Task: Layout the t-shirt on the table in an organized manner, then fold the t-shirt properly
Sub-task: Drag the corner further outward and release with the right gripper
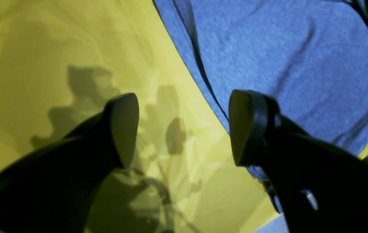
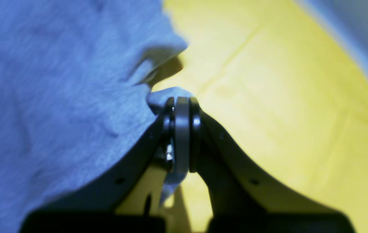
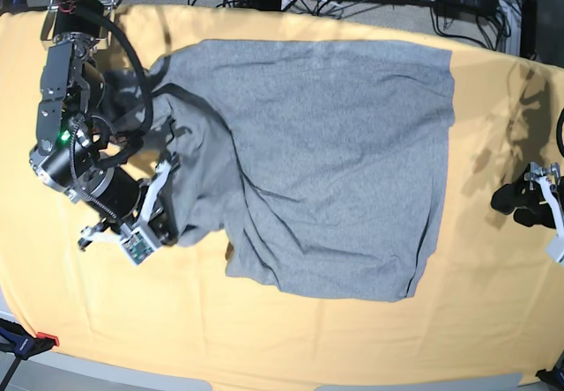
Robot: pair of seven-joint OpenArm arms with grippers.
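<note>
Table (image 3: 264,338): covered in a pale yellow-orange cloth that fills most of the base view, with bare cloth on every side of the shirt.
T-shirt (image 3: 335,153): heather-grey, lying mid-table with its plain side up; the far and right parts are spread fairly flat, the near-left part is bunched and creased toward the right arm. No lettering shows.
Right arm (image 3: 66,136): on the base view's left, bent down over the bunched edge of the shirt.
Right gripper (image 2: 181,110): fingers pressed fully together, pinching a small fold of grey fabric at the shirt's edge; a scrap of cloth pokes out above and below the pads. The rest of the shirt fills the left of the wrist view, with yellow cloth to the right.
Left gripper (image 1: 184,129): fingers spread wide, holding nothing. It hangs above the shirt's dark-seamed edge, one finger (image 1: 122,126) over bare yellow cloth and the other over grey fabric. In the base view it sits at the far right, well apart from the shirt.
Shadows: finger shadows fall on the yellow cloth below the left gripper.
</note>
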